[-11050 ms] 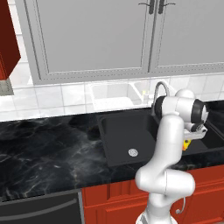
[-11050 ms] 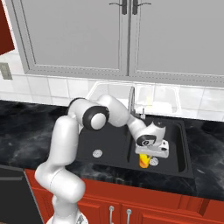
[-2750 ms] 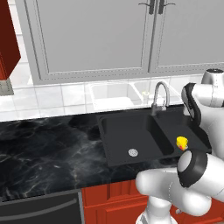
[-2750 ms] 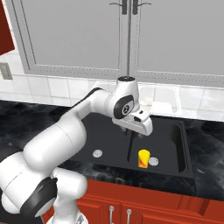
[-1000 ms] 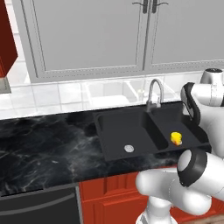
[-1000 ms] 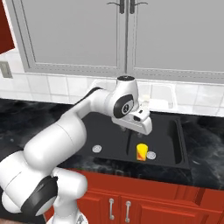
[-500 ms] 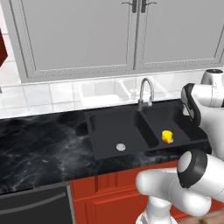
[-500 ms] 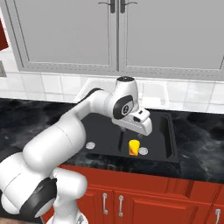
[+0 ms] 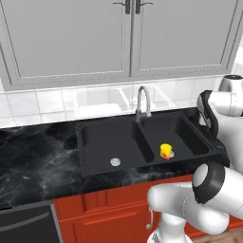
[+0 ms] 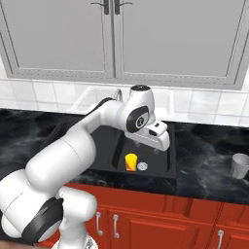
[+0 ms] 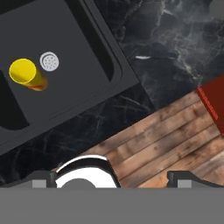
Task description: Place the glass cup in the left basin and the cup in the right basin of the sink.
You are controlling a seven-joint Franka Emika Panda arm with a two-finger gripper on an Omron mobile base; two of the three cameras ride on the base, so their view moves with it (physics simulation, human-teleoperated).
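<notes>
The yellow cup [image 9: 165, 150] stands upright in the narrower right basin [image 9: 187, 137] of the black sink [image 9: 83, 156], beside its silver drain. The wider left basin [image 9: 102, 142] holds nothing but its drain. In the right base view the cup [image 10: 131, 162] sits just below and left of my gripper [image 10: 147, 147], which hangs open and holds nothing above the right basin [image 10: 158, 163]. The glass cup [image 10: 240, 165] stands on the black counter far to the right of the sink. From the hand view, the cup [image 11: 26, 73] lies at the upper left, well away from the fingertips [image 11: 43, 176].
A curved chrome faucet [image 9: 142, 100] rises behind the sink's divider. Black marble counter [image 10: 209, 151] runs to both sides. Grey wall cabinets [image 9: 128, 38] hang above, red base cabinets [image 10: 194, 223] stand below, and wood floor [image 11: 166, 144] lies under the hand.
The whole scene has slid left in both base views, so the base has driven to the right. The arm keeps its pose with jaws open, and the yellow cup stays in the right basin.
</notes>
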